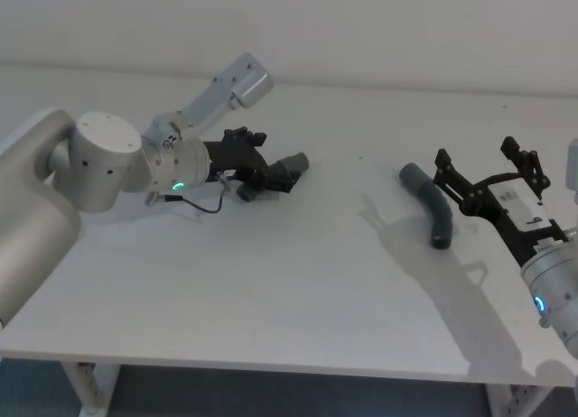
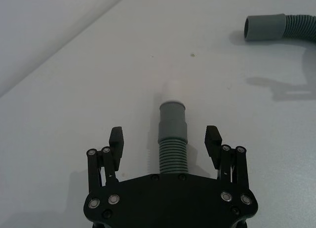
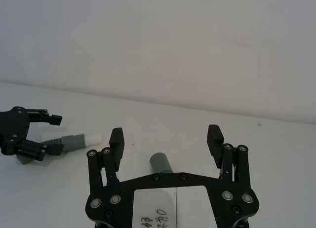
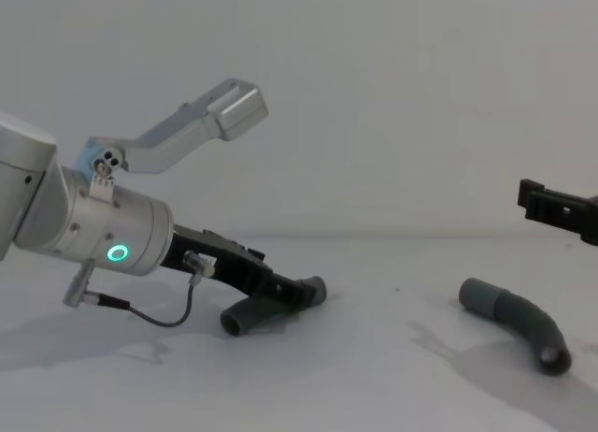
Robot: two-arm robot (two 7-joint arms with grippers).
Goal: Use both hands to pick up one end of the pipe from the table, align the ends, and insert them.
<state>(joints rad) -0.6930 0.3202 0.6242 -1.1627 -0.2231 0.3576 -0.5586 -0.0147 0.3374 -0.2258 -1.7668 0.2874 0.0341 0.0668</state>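
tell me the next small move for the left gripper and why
Probably move the left gripper a little further forward and down over the left pipe piece: its open jaws straddle the ribbed part just behind the cuff, with gaps either side. The right gripper is open too, not yet around the right pipe piece.
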